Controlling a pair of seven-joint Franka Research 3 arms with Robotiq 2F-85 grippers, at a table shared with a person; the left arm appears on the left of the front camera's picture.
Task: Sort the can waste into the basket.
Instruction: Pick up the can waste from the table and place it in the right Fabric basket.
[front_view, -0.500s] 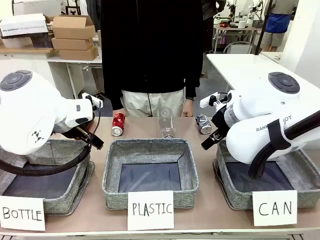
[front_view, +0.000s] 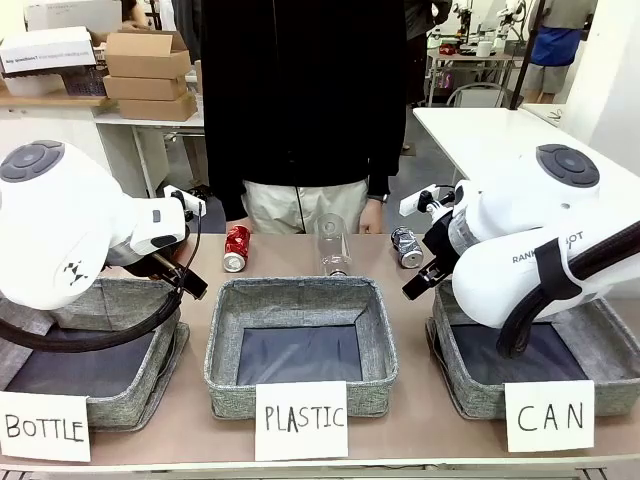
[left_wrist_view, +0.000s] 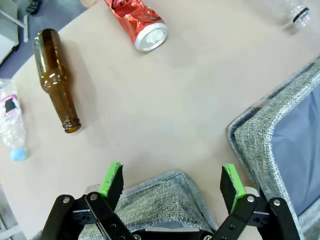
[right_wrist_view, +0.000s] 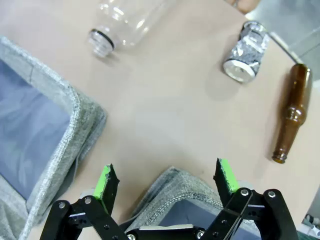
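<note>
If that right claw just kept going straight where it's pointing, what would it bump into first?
Either the corner rim of the CAN basket, which lies right between the fingers of the open right gripper, or the bare table just beyond. Depth is unclear, so I can't tell which it would reach first.

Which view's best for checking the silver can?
Right wrist view: the silver can lies large and unblocked on the table, dents and rim clear, near a brown bottle. Front view has it small, far across the table beside the right arm. Left wrist view faces the red can instead.
</note>
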